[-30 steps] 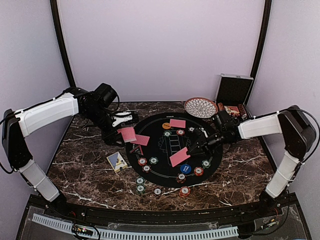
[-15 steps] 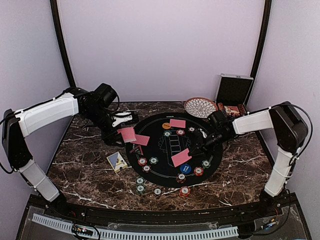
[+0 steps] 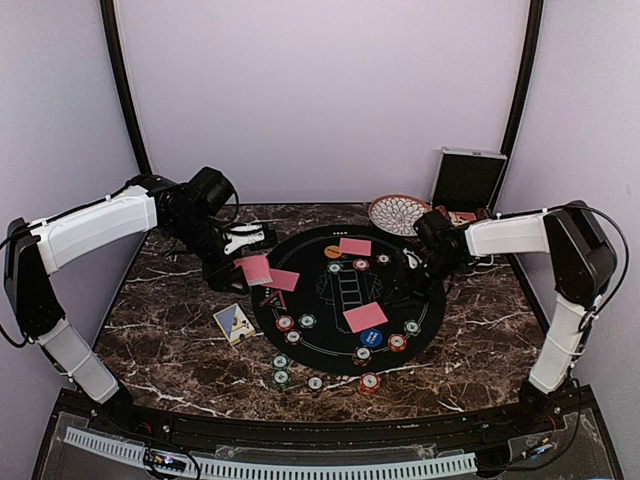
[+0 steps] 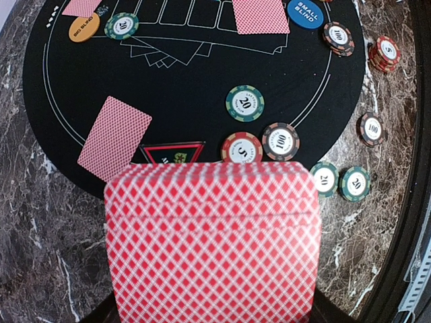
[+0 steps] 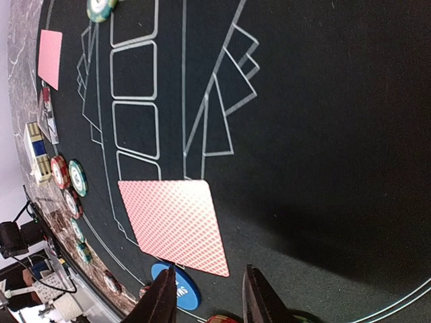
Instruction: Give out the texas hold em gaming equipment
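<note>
Left gripper (image 3: 243,272) clamps deck (image 4: 212,242) at mat's (image 3: 310,300) 9 o'clock edge. Right gripper (image 5: 209,274), fingers apart, empty, at 3 o'clock. Card (image 3: 365,317) flat at 5 o'clock.

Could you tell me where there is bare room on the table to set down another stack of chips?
Bare marble tabletop lies right of the black mat, toward the table's edge, and also left of the card box. The mat's near rim is crowded with poker chips and the blue button.
</note>
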Controlling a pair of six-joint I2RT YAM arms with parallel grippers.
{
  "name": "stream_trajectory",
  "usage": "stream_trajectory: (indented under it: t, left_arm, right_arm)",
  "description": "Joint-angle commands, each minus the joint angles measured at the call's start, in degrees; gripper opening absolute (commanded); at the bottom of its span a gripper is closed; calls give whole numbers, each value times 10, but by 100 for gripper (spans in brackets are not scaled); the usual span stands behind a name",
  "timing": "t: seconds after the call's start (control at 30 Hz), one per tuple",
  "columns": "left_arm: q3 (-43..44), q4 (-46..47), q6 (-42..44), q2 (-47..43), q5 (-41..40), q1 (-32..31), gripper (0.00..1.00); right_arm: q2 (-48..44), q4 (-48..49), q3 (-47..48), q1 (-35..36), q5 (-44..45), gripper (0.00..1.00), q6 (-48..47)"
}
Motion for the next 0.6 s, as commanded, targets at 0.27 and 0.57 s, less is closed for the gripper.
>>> stream_trajectory:
  t: [0.27,0.57]
  left_arm:
    - [10,-16,2,-22,19,-2,0]
    - [8,-10,-11,-18,38,-1,0]
  right_arm:
    - [29,65,77,87,-17,38,49]
    - [12,264,117,148,-104,76,181]
